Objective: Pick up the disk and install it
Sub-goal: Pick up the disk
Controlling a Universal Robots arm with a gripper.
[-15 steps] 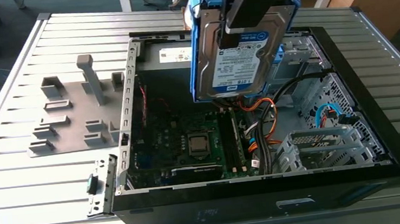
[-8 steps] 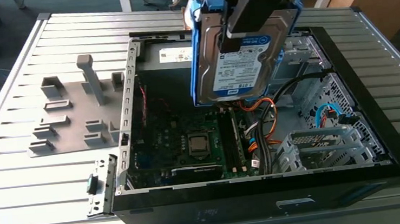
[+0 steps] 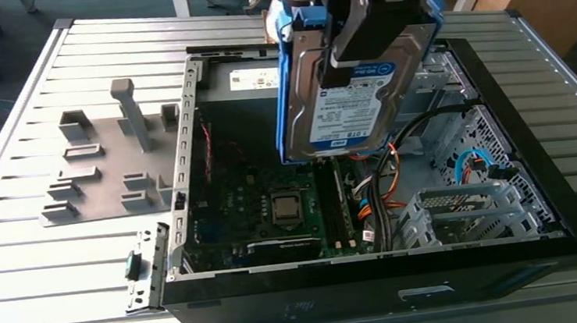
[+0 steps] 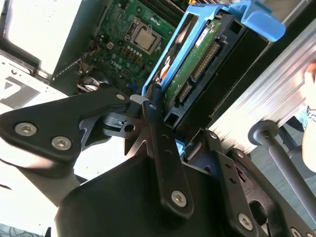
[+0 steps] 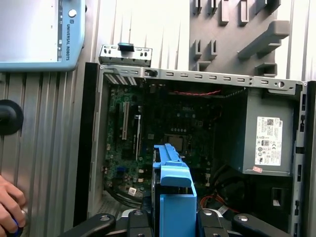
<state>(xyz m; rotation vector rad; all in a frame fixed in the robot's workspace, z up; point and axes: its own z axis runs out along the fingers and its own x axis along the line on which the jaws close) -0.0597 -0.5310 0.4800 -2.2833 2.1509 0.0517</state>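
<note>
The disk (image 3: 342, 114), a silver hard drive with a blue-and-white label in a bright blue bracket, hangs upright above the middle of the open computer case (image 3: 383, 278). My gripper (image 3: 357, 54) is shut on it from above, its black fingers clamping both flat faces. In the second wrist view the disk (image 4: 197, 64) shows edge-on with its green board, held in the gripper (image 4: 180, 133). The first wrist view has the blue bracket of the disk (image 5: 173, 190) between the fingers of the gripper (image 5: 174, 219), over the motherboard (image 5: 163, 123).
Inside the case are a metal drive cage (image 3: 460, 209), orange and black cables (image 3: 390, 180) and a grey power supply (image 5: 266, 140). A grey fixture plate (image 3: 102, 178) lies on the slatted table at the exterior view's left. A person's hand (image 5: 10, 207) rests near the case.
</note>
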